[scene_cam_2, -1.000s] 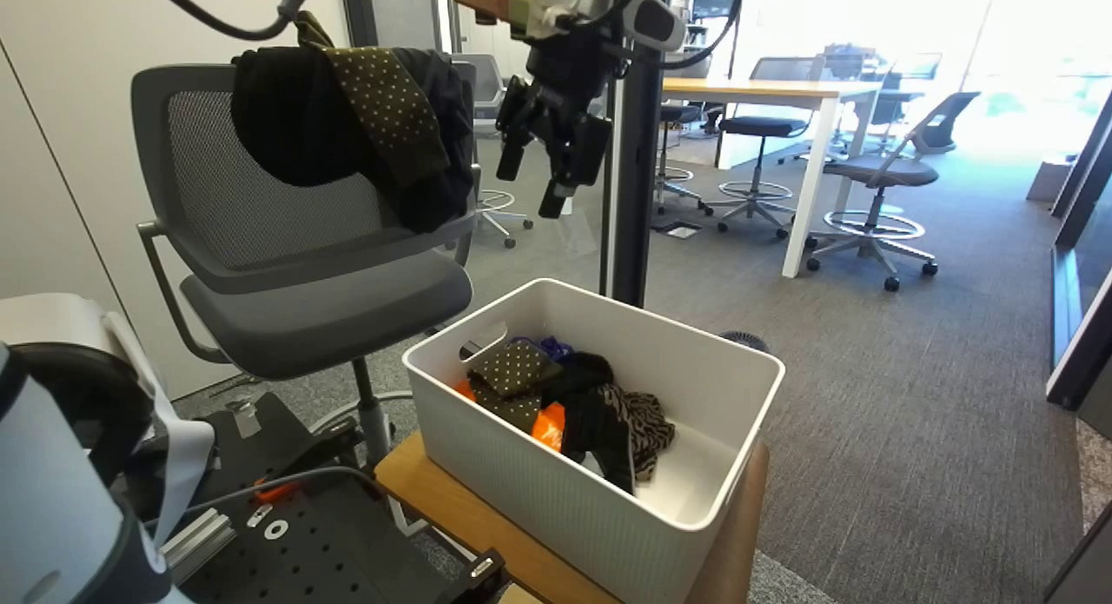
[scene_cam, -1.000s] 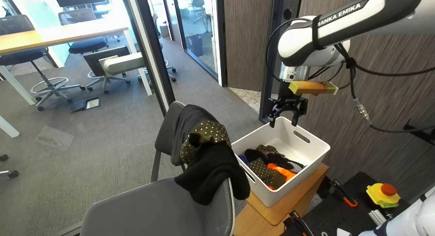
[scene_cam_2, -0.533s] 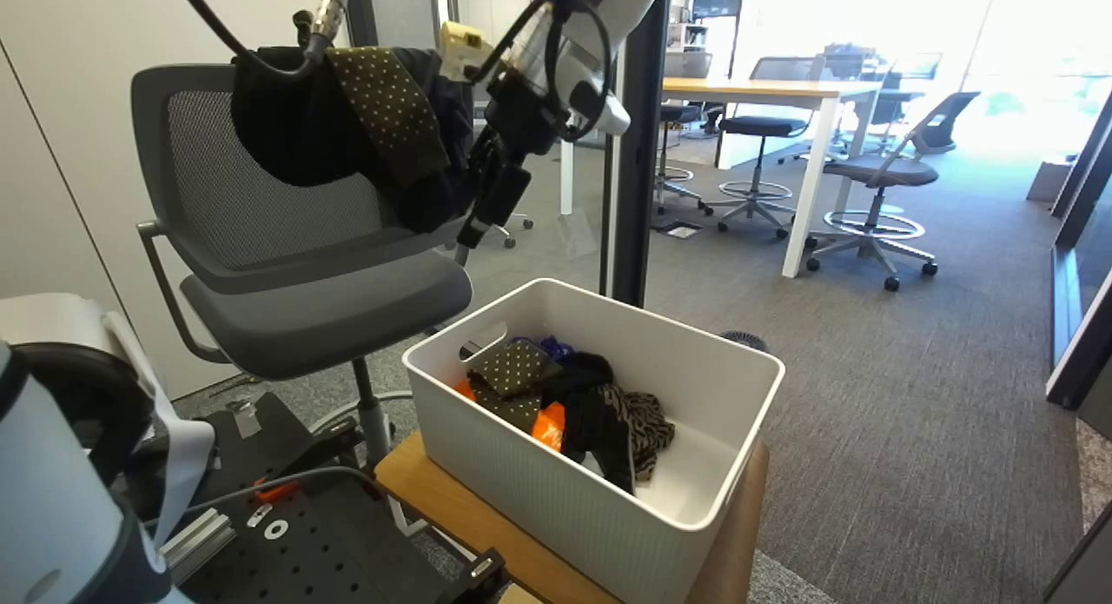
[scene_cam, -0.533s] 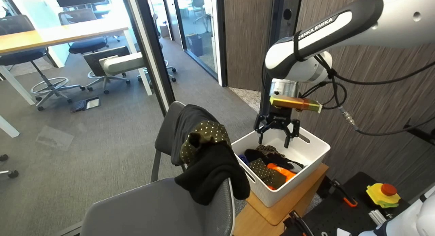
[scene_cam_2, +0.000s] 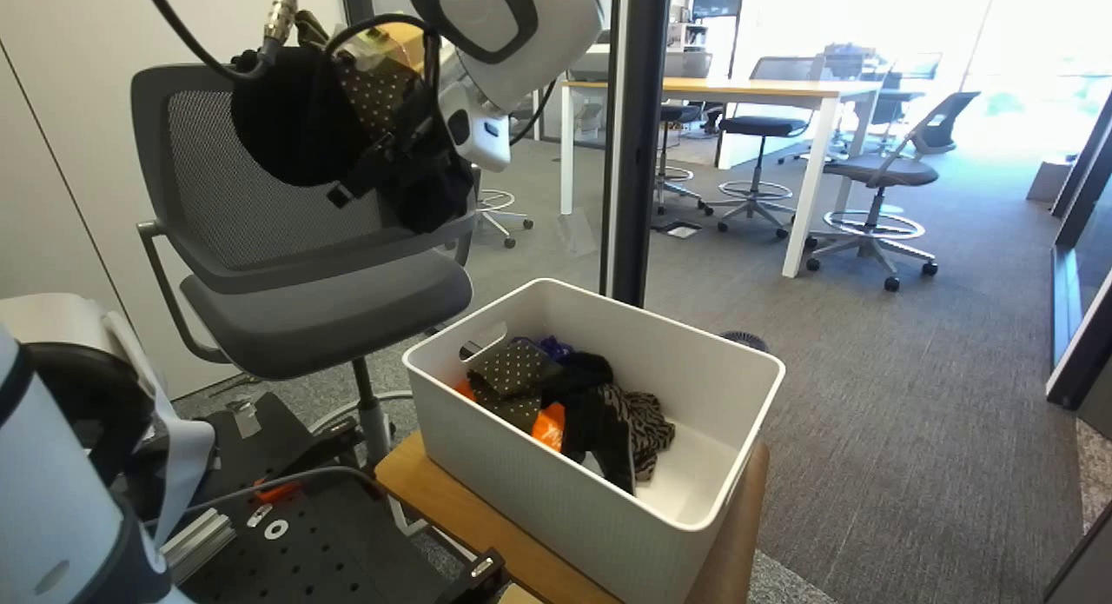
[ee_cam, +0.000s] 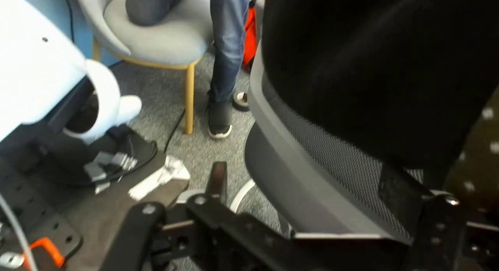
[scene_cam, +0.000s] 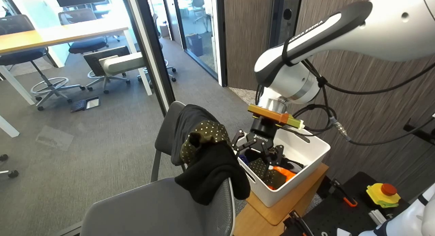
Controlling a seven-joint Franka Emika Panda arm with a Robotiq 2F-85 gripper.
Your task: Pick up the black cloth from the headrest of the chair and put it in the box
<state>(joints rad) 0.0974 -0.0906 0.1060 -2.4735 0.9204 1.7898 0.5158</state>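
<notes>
The black cloth (scene_cam: 217, 171) hangs over the top of the grey chair's (scene_cam: 153, 212) backrest. It also shows in an exterior view (scene_cam_2: 287, 126) and fills the upper right of the wrist view (ee_cam: 351, 60). A dark olive cloth with white dots (scene_cam: 210, 131) lies beside it. My gripper (scene_cam: 253, 156) is open and empty, close beside the cloths on the box side of the backrest. In the wrist view (ee_cam: 310, 181) its fingers are spread, one over the mesh and cloth edge. Whether it touches the cloth cannot be told. The white box (scene_cam_2: 565, 517) holds several dark and orange cloths.
The box stands on a wooden stand (scene_cam: 272, 212). A black perforated platform (scene_cam_2: 304, 552) and a yellow-red stop button (scene_cam: 382, 194) are near the robot base. A dark post (scene_cam_2: 630, 195) stands behind the box. A person's leg (ee_cam: 228, 41) shows in the wrist view.
My gripper has come down and moved from above the far side of the box toward the chair, turning as it came. It stays open. The cloths, chair and box have not moved.
</notes>
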